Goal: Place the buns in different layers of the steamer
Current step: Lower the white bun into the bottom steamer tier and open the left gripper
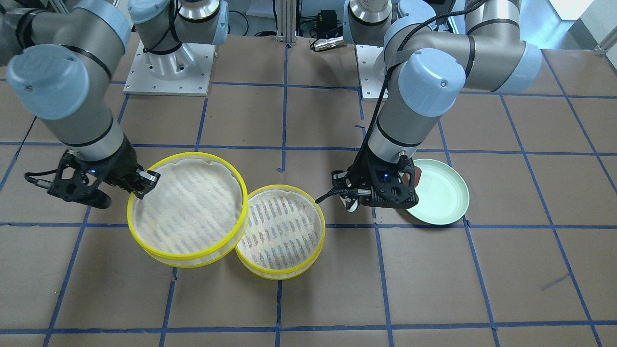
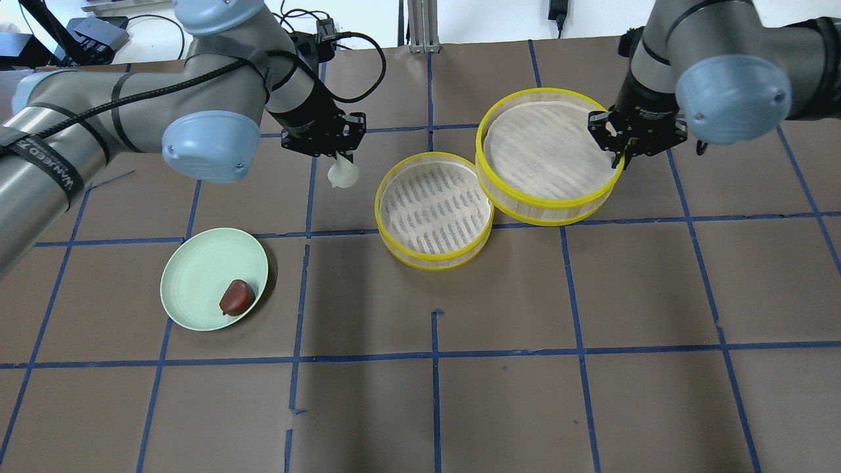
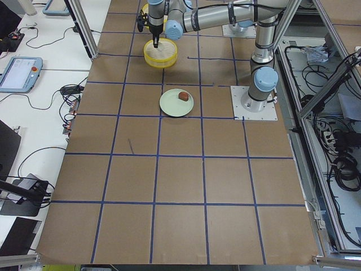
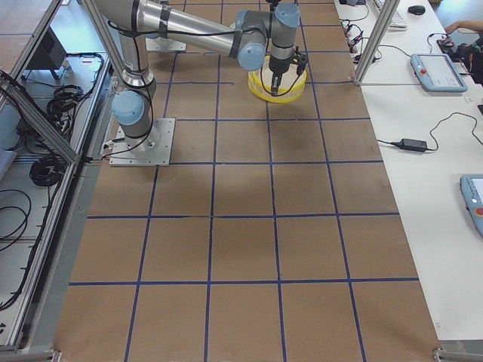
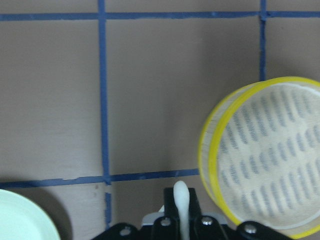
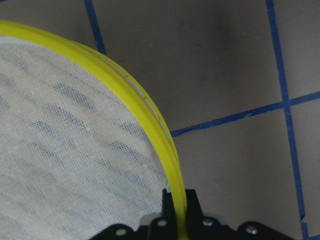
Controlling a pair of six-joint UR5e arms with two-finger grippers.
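My left gripper is shut on the white bun and holds it above the table, left of the steamer trays; the bun also shows in the left wrist view. The reddish-brown bun lies on the pale green plate. One yellow-rimmed steamer tray stands empty on the table. My right gripper is shut on the rim of the second tray. That tray is empty, slightly tilted, and overlaps the first tray's edge.
The table is brown paper with a blue tape grid. The arm bases and cables stand at the robot's side. The plate lies beside my left gripper in the front view.
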